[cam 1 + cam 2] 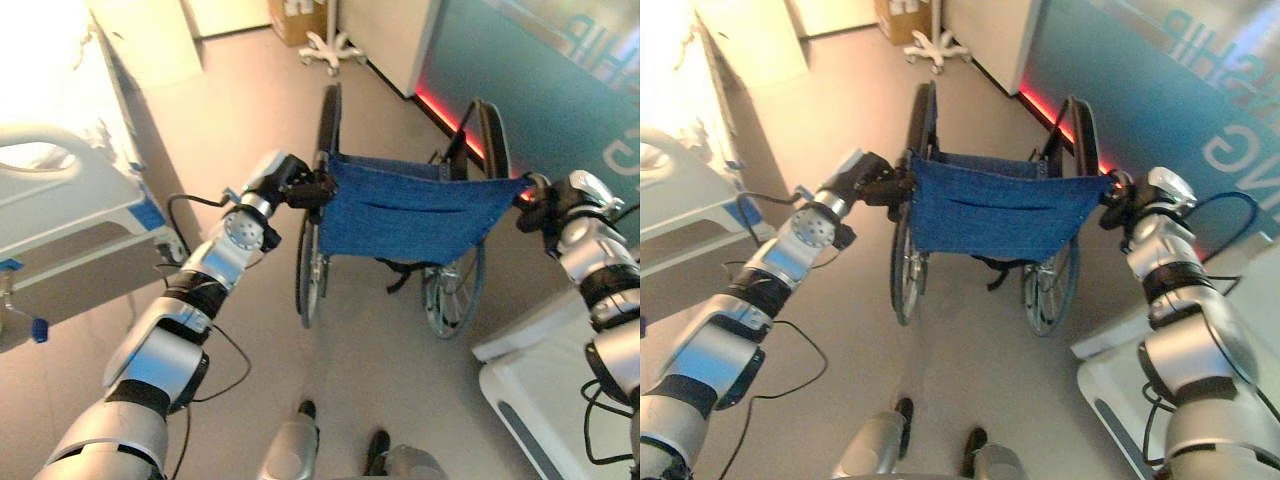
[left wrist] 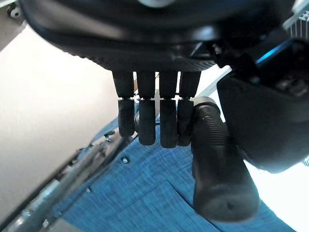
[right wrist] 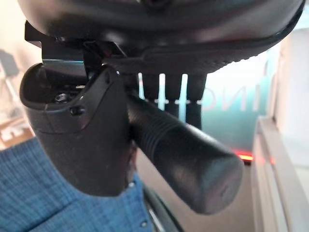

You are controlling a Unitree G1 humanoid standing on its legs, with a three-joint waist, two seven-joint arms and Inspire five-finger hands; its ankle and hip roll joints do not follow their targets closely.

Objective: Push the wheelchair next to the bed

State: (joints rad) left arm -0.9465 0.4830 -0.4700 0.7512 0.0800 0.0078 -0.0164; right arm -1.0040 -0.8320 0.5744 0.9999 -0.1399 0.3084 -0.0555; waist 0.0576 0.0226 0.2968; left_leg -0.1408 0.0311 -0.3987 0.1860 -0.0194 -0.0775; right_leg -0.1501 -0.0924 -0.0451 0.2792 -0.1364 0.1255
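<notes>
From the head's left eye, the black-framed wheelchair with a blue fabric backrest (image 1: 405,215) stands on the grey floor between both arms, the white hospital bed with blue trim (image 1: 70,215) well apart to the left. The left hand (image 1: 300,188) and right hand (image 1: 538,205) sit at its two push handles. The left wrist view shows fingers (image 2: 154,113) curled round the ribbed black grip (image 2: 219,164). The right wrist view shows thumb (image 3: 82,140) and fingers clamped on the other black grip (image 3: 186,157)
</notes>
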